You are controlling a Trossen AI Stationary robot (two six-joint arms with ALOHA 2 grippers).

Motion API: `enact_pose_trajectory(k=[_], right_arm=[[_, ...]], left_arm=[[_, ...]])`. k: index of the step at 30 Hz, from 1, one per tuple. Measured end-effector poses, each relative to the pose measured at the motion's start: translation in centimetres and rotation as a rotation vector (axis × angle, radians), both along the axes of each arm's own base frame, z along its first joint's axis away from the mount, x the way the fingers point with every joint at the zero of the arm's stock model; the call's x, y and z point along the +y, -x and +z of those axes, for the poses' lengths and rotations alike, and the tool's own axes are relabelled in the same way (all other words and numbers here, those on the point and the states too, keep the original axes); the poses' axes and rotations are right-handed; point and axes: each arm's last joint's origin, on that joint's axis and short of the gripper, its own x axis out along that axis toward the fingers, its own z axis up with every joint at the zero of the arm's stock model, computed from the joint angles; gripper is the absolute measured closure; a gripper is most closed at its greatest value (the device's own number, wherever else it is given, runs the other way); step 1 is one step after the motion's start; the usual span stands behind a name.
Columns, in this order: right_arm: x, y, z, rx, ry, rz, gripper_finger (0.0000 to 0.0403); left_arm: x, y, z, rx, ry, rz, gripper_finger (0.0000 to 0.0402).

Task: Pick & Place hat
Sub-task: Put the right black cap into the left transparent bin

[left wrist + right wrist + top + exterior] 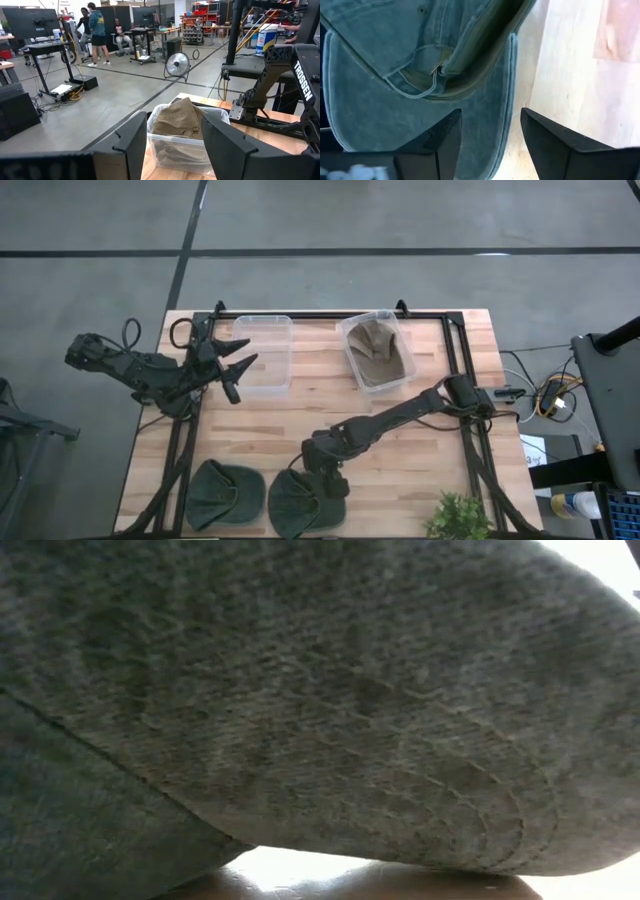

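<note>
Two dark green caps lie on the wood near the table's near edge: one to the left, one beside it. The second fills the right wrist view as a green cap and the low view as a close cap. My right gripper is open over this cap's right edge; in its own view the gripper has one finger over the brim and one over bare wood. A tan hat sits in a clear bin. My left gripper hangs open by the empty bin. My right gripper comes from above at the brim's edge of the green cap, with the jaws standing astride that edge. I cannot tell whether the fingers touch it. The cap lies flat on the table.
An empty clear bin and the bin with the tan hat stand along the far side. A small green plant sits at the near right corner. Bare wood lies in the table's middle. People stand in the room beyond.
</note>
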Motion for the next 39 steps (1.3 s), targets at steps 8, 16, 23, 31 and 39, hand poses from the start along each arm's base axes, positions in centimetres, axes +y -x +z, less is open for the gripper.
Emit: enact_pose_trajectory(k=[8, 16, 23, 31, 39], right_arm=[[0.0, 0.5, -1.5, 0.024, -0.026, -0.023, 0.0228], [0.1, 0.3, -1.2, 0.011, -0.042, -0.036, 0.0334], [0.0, 0.3, -0.3, 0.012, -0.077, -0.077, 0.0389], [-1.3, 1.2, 4.2, -0.102, 0.004, -0.176, 0.0390], [-3.0, 3.4, 9.6, -0.239, 0.156, -0.348, 0.0390]], left_arm=[[0.0, 0.0, -0.1, 0.003, -0.001, 0.000, 0.0220], [0.0, 0.0, -0.1, 0.003, -0.001, 0.000, 0.0220], [0.0, 0.0, -0.1, 0.001, 0.002, 0.000, 0.0220], [0.0, 0.0, -0.1, -0.009, 0.017, 0.001, 0.0220], [0.0, -0.1, 0.3, -0.048, 0.034, 0.000, 0.0220]])
